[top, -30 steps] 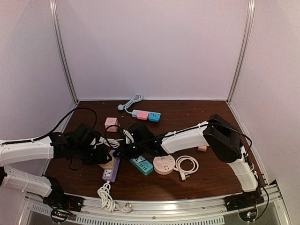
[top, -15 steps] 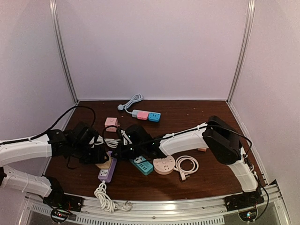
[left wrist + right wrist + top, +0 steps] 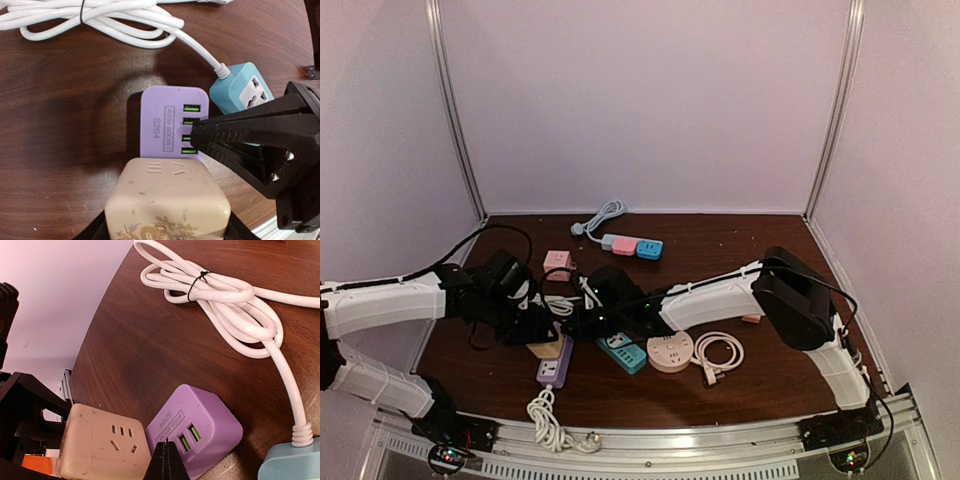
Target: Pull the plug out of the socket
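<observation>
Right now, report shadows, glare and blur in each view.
Left wrist: a soft shadow darkens the table left of the purple socket. Right wrist: white cable sharp, wall washed pale. Top external: glare on the front rail.

Beige cube plug [image 3: 167,200] sitting at purple socket [image 3: 167,120] end, left gripper [image 3: 165,232] clasping it; right gripper [image 3: 200,136], fingers pressed together, resting on the socket; teal strip [image 3: 242,95] lying just beside; white cable [image 3: 100,20] coiling beyond.

left arm [image 3: 390,303]: forearm swung away (higher in view); purple socket strip [image 3: 555,369]: jogged sideways
</observation>
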### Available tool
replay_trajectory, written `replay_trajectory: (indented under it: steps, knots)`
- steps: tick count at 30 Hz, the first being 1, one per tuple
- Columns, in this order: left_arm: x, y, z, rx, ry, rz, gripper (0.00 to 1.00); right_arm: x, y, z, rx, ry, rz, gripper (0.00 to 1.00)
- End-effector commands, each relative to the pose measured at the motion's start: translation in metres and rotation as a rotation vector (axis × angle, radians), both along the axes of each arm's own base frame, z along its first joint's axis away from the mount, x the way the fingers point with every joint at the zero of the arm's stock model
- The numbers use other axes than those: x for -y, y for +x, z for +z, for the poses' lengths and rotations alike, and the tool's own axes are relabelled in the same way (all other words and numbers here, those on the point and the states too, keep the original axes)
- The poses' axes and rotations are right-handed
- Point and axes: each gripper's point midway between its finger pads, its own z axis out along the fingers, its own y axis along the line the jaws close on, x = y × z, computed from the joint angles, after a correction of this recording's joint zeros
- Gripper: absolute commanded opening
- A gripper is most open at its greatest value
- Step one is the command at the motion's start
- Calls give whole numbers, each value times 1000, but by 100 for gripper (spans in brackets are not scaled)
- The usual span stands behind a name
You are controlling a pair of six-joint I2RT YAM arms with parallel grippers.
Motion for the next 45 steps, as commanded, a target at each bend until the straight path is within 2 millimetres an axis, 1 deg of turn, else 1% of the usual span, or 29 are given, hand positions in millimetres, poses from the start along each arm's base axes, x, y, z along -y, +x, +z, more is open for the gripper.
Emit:
replay_trajectory:
  steps: [1,5,10,14,18,22,26,33,35,38,45]
  knots:
    - [21,25,26,63,-155,-13,20,26,-12,-68,-50,-207,-7,0]
    - [16,27,30,67,-179,-4,20,27,-12,-73,-47,-217,-10,0]
    - [11,27,34,82,-169,-1,20,28,-12,-76,-42,-224,-11,0]
    - [8,28,26,66,-169,9,21,29,-16,-79,-32,-249,1,0]
    - [9,30,17,35,-218,12,20,30,-19,-80,-10,-274,6,0]
    - [7,33,17,22,-254,17,20,34,-19,-84,-4,-300,0,0]
    - [4,35,25,44,-243,18,20,37,-19,-87,-6,-310,-2,0]
    - [-11,38,44,148,-204,55,17,39,-21,-94,-21,-320,-2,0]
    - [-12,38,50,184,-197,59,17,40,-21,-96,-25,-321,-2,0]
    - [-8,36,57,230,-190,49,17,40,-21,-95,-24,-321,-5,0]
    - [-1,28,43,163,-214,39,17,39,-21,-92,-21,-317,-2,0]
